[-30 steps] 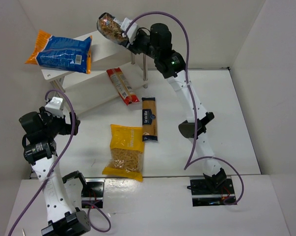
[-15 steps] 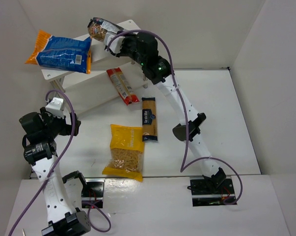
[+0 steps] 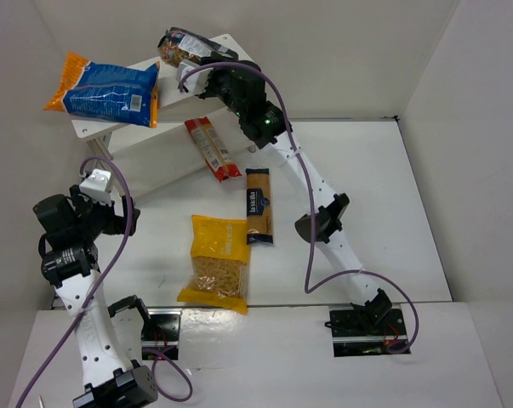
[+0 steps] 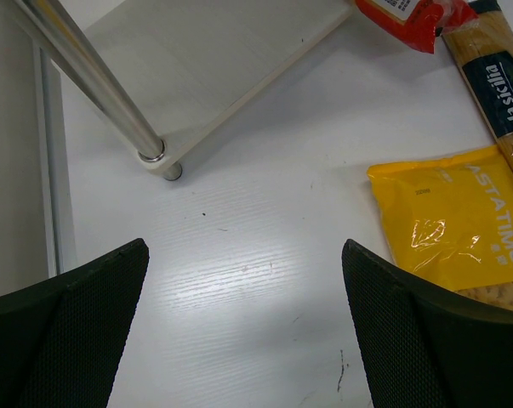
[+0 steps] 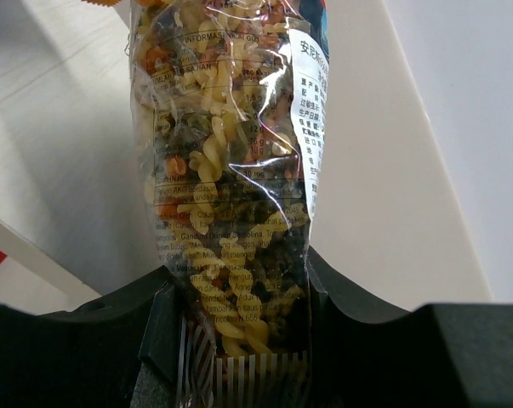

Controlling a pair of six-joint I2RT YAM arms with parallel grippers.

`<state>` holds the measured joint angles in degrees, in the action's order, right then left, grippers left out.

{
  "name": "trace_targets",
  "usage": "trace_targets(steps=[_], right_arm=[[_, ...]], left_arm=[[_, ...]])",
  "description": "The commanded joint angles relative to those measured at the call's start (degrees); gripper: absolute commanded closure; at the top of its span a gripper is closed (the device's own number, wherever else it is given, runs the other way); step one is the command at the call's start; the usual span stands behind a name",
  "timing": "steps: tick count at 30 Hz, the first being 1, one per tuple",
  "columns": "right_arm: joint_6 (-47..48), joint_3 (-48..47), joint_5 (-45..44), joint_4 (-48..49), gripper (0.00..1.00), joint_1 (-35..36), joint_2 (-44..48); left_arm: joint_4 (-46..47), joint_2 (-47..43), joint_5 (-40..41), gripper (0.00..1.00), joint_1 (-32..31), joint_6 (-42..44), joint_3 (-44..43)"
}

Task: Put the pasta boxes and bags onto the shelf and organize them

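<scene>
In the upper left of the overhead view, our right gripper (image 3: 195, 68) clamps the clear bag (image 3: 179, 47) over the shelf (image 3: 154, 157), beside the big orange-blue bag (image 3: 103, 89). At lower left, our left gripper (image 4: 245, 255) gapes empty near the yellow windowed bag (image 4: 460, 212).

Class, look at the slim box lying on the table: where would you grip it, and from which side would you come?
Grip the box across its narrow width, about mid-length, coming straight down from above. It lies flat, and both long sides are clear there; toward its near end the yellow bag crowds its left side.
</scene>
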<state>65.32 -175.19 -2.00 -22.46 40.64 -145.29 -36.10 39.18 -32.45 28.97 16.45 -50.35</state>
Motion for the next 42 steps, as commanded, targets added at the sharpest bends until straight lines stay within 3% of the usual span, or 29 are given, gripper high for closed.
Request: trace_targets(steps=[1,4,8,11,16,25,32,42], right_arm=[[1.21,-4.28,-2.13,16.39,0.99,0.31,1.16],[1.21,-4.28,-2.13,17.53,0.98,0.31,0.63],[-0.45,-4.28,-2.66,18.06,0.82,-0.21,0.63],[-0.98,-4.28,-2.66,18.59,0.81,-0.21,0.63],[-1.51,-4.28,-3.19,19.12,0.64,-0.21,0.10],[-3.88,-4.28,-3.71,19.12,0.17,-0.21,0.10],[-6.25,-4.28,-3.71,18.06,0.07,-0.21,0.63],[-8.71,-4.28,-3.19,17.36,0.03,-0.21,1.24]], left_arm=[[0.33,-0.51,-1.57,0.00,0.38,0.95,-0.01],[0.33,-0.51,-1.57,0.00,0.38,0.95,-0.01],[0.33,-0.51,-1.57,0.00,0.38,0.95,-0.01],[0.33,-0.51,-1.57,0.00,0.38,0.95,-0.01],[0.33,-0.51,-1.57,0.00,0.38,0.95,-0.01],[0.33,-0.51,-1.57,0.00,0.38,0.95,-0.01],[0.33,-0.51,-1.57,0.00,0.38,0.95,-0.01],[0.33,-0.51,-1.57,0.00,0.38,0.95,-0.01]])
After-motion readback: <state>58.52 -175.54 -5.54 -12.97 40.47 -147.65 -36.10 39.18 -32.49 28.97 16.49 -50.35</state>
